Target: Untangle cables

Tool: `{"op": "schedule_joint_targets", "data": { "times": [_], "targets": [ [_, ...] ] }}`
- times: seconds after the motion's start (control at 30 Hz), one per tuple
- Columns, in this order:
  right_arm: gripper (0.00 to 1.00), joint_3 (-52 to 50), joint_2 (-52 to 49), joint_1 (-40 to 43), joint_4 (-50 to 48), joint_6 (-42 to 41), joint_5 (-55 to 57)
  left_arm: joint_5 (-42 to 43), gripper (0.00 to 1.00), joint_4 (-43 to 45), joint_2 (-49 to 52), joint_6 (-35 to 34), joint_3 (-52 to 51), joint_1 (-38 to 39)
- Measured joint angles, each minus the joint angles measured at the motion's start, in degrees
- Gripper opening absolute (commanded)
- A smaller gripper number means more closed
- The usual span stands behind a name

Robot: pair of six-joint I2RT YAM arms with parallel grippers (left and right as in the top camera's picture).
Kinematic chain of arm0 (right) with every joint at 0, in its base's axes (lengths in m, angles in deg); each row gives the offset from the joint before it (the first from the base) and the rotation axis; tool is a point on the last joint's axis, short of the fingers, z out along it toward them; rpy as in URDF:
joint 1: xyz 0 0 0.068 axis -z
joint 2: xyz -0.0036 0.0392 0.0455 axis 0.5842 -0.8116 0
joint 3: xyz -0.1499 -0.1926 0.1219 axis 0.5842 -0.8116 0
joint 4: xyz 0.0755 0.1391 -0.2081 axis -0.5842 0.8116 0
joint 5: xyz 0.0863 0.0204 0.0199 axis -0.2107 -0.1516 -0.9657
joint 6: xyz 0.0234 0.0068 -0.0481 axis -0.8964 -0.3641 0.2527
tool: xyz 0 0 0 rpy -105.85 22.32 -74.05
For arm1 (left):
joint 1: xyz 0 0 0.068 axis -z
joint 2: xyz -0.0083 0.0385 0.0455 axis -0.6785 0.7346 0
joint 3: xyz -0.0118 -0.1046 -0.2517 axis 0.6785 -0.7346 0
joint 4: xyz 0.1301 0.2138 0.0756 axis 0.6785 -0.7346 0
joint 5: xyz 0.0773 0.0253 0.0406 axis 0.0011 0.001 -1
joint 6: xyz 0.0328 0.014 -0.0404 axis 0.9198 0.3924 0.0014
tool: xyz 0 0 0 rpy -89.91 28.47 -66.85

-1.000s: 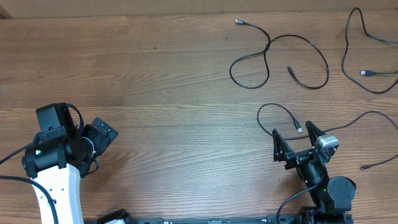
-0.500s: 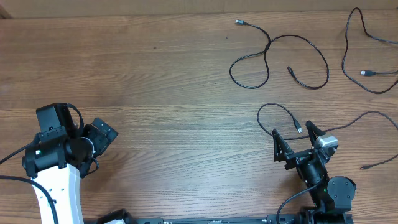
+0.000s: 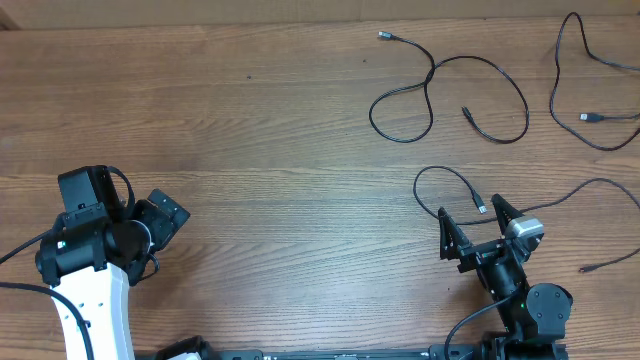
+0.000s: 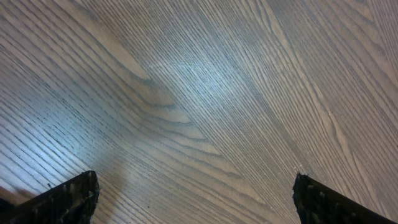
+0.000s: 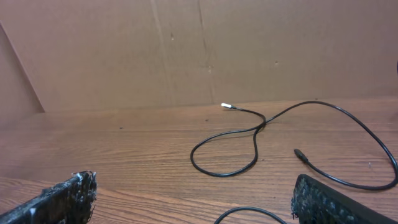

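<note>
Wood table fills most of the view, w/ a brown wall standing at its far edge. Left arm, white-shelled, sits at the near left corner. Right arm, black, sits at the near right. Left claw is spread wide w/ nothing in it, only bare wood below, well apart from any cord. Right claw is likewise spread wide & empty, pointing toward the far side. The cables all lie loose on the right half of the table, not bundled. The looped cord is the biggest. It crosses itself once, making a closed loop on the left & a wider curve on the right. Its silver plug lies near the far edge, and its dark end lies inside the curve. The edge cord snakes along the far right, apart from the first, w/ a plug end inside its bend. The near cord curls just beside the right claw, and its tip lies btwn the fingertips, not gripped. A strand runs off to the right; can't tell if it's the same cord.
</note>
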Motion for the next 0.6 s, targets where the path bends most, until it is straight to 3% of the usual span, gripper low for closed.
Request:
{"op": "schedule_joint_targets", "data": {
  "times": [0.27, 0.6],
  "targets": [
    [1.00, 0.0, 0.0, 0.0, 0.0, 0.0, 0.0, -7.1, 1.00, 0.0, -3.8, 0.0, -0.1, 3.4],
    [1.00, 0.0, 0.0, 0.0, 0.0, 0.0, 0.0, -8.8, 1.00, -2.1, -20.4, 0.0, -0.1, 12.9]
  ]
}}
